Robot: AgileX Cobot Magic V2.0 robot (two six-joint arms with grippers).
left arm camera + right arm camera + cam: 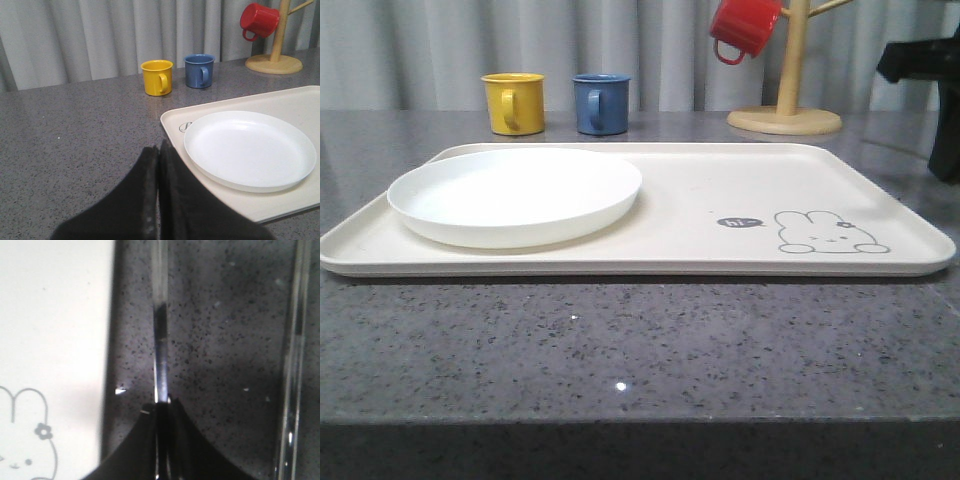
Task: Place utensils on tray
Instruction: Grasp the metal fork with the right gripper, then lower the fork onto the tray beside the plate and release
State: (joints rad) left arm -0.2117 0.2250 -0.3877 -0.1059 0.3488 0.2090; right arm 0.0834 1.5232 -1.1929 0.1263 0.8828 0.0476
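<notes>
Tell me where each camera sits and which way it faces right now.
Front view: low at the table edge, facing forward across the tray and plate toward the curtain; a dark arm part at the right edge.
Left wrist view: on the left arm, above bare counter beside the tray, facing the mugs; left end effector shut, empty.
Right wrist view: looking down at counter beside the tray; right end effector shut on a utensil.
Shared: the tray's rabbit drawing, front and right wrist.
</notes>
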